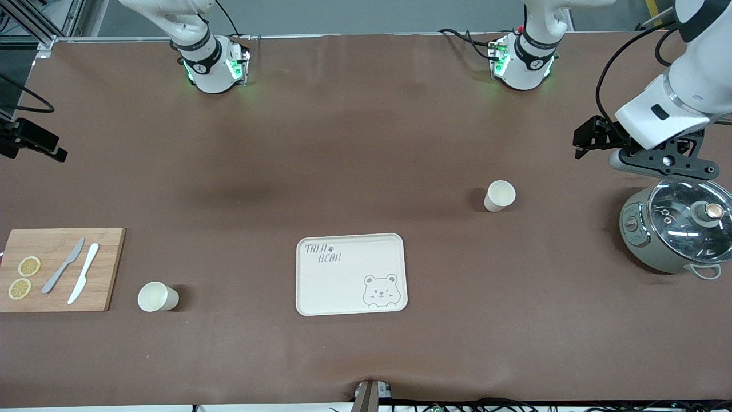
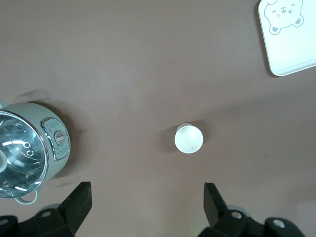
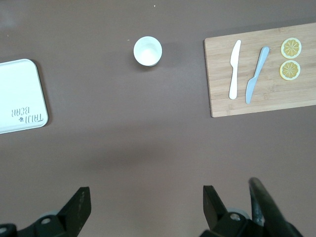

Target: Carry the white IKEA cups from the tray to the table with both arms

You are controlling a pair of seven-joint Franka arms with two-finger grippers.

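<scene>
One white cup (image 1: 499, 195) stands upright toward the left arm's end of the table, farther from the front camera than the bear tray (image 1: 343, 289). It also shows in the left wrist view (image 2: 188, 138). The other white cup (image 1: 155, 297) stands beside the cutting board toward the right arm's end, and it also shows in the right wrist view (image 3: 147, 51). My left gripper (image 1: 589, 137) (image 2: 147, 197) hangs high, open and empty, between the first cup and the pot. My right gripper (image 1: 40, 143) (image 3: 147, 197) hangs high at the right arm's end, open and empty, over bare table.
A grey pot (image 1: 677, 229) with a glass lid stands under the left arm's wrist. A wooden cutting board (image 1: 106, 269) holds a grey knife (image 1: 64, 265), a white knife (image 1: 83, 273) and two lemon slices (image 1: 24, 277). The bear tray holds nothing.
</scene>
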